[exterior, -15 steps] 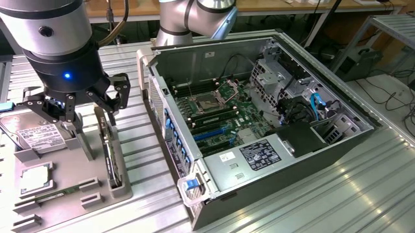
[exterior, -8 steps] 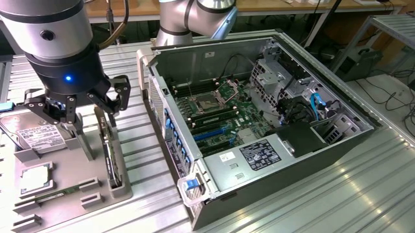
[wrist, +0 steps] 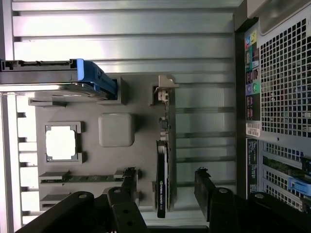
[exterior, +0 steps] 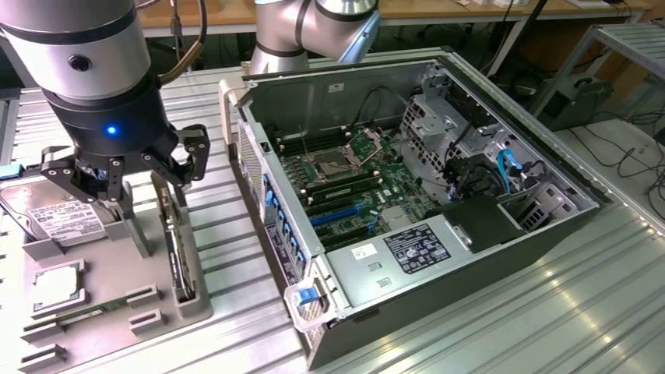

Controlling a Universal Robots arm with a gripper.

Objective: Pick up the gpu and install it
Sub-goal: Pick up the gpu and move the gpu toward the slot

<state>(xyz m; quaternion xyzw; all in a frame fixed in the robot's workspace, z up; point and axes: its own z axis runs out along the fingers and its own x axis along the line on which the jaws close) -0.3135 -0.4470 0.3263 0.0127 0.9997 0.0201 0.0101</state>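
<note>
**Gripper poised over the gpu**

Pick-up step, nothing held. The gripper (exterior: pixel 143 195) hangs released, jaws wide, above the gpu (exterior: pixel 179 257), which stands on edge in the tray (wrist: pixel 143 145). A grasp calls for straight descent, fingers straddling the card.

The gpu (exterior: pixel 181 261) stands edge-on under the hand (exterior: pixel 149 204), its broad faces hidden and its upper end behind the hand. Beside the hand, the hard drive (exterior: pixel 50 216) runs off the picture's edge. The print on the gpu's label (wrist: pixel 160 195) is too small to read
</note>
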